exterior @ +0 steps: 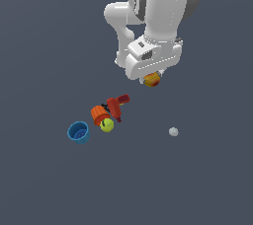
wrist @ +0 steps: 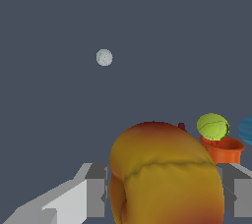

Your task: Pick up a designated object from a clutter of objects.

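Note:
The orange-yellow fruit with red patches (exterior: 151,79) sits under my white hand in the exterior view. In the wrist view the fruit (wrist: 165,176) fills the space between my two grey fingers (wrist: 96,188), which press its sides. My gripper (exterior: 151,77) is shut on it. The rest of the clutter lies toward the exterior view's left: a red drill-like tool (exterior: 117,105), an orange cylinder (exterior: 99,114), a yellow-green ball (exterior: 106,125) and a blue cup (exterior: 78,132). The ball (wrist: 212,126), the cylinder (wrist: 224,150) and the cup's edge (wrist: 246,129) also show in the wrist view.
A lone small grey-white ball (exterior: 173,131) lies on the dark grey floor toward the exterior view's right; it also shows in the wrist view (wrist: 104,57). The white arm (exterior: 158,17) rises above the gripper.

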Tool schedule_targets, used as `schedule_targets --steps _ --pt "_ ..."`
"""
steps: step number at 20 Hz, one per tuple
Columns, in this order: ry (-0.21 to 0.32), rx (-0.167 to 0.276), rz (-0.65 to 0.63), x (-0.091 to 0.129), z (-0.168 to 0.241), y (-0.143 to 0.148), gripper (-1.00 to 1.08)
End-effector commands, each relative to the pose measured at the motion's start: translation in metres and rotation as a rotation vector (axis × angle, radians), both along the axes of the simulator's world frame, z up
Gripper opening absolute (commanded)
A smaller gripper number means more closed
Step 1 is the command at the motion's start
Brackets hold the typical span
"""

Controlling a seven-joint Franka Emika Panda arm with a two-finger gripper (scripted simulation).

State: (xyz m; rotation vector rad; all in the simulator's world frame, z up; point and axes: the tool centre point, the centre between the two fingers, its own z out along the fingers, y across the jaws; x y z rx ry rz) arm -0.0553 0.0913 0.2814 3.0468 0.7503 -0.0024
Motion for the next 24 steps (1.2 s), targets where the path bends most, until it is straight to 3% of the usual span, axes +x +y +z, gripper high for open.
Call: schedule_targets --steps 1,12,24 --pt "-0.001 0.000 0.000 -0.013 0.024 0.016 -1.00" --pt "-0.001 0.002 0.001 -0.055 0.107 0.074 -1.00" --pt "0.000 0.004 0.000 -0.069 0.141 0.099 -1.00"
